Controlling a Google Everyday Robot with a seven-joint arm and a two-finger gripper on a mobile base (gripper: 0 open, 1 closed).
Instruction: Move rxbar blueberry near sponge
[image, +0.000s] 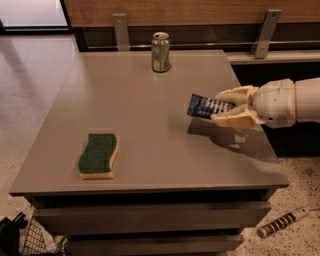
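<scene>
A flat, dark-blue snack bar with white lettering (202, 106) juts out, pinched between the fingers of the cream gripper (220, 107) at right. A green-topped, yellow-based wavy sponge (97, 154) lies flat, well left of them.

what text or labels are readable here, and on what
No text can be quoted.
Bar, held in the hand above the right side of the table: white lettering on a blue wrapper, too small to read.
Can at the back of the table: green label, nothing readable.
Sponge: no text.
</scene>
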